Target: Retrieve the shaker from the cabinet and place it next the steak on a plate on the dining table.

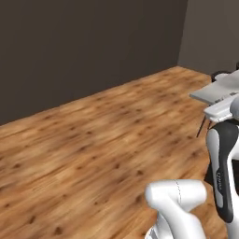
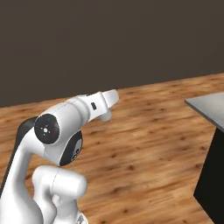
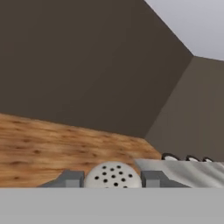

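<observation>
In the hand view the shaker [image 3: 113, 174] shows its rounded pale cap with small dark holes. It sits between the two dark fingertips [image 3: 72, 178] of my gripper [image 3: 113, 180], which is shut on it. Beyond it, to the right, lies the grey-white marble top of the dining table [image 3: 188, 171]. The same table edge appears at the right of the left base view [image 1: 215, 92] and of the right base view [image 2: 205, 106]. The cabinet, the steak and the plate are out of view.
Wooden floor [image 1: 102, 135] stretches ahead to dark walls [image 1: 84, 46]. Dark chair backs [image 3: 169, 156] stand along the table's far side. My white arm [image 2: 65, 127] rises in the foreground of both base views.
</observation>
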{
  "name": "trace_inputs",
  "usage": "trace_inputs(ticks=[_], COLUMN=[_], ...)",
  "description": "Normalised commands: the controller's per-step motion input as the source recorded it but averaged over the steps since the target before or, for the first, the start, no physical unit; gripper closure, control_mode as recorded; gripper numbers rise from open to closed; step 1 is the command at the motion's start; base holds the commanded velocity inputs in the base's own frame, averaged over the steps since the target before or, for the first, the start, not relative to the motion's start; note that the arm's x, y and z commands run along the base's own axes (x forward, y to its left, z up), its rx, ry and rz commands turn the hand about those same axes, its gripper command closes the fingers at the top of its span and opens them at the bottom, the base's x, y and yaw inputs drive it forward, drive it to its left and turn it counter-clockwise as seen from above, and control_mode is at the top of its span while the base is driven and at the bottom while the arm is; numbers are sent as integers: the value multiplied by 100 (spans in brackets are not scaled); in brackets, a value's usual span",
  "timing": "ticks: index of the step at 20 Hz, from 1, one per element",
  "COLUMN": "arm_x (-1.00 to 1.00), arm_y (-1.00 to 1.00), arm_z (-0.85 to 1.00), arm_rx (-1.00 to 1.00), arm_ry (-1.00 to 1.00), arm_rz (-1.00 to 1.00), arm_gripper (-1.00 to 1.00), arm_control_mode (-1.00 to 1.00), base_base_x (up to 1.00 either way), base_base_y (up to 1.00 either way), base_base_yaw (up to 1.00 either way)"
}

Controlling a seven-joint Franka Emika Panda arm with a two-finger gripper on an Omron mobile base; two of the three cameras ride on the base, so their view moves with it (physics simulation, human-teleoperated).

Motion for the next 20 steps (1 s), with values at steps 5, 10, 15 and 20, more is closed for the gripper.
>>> trace_inputs(ticks=[5, 10, 15, 20], arm_x=[0, 0, 0, 0], arm_y=[0, 0, 0, 0], arm_z=[0, 0, 0, 0], arm_rx=[0, 0, 0, 0], arm_ry=[0, 0, 0, 0], arm_rz=[0, 0, 0, 0], arm_gripper=[100, 100, 100, 100], arm_control_mode=[100, 100, 100, 100], base_base_x=[100, 100, 100, 100], base_base_y=[41, 42, 56, 64], base_base_yaw=[-43, -48, -43, -38])
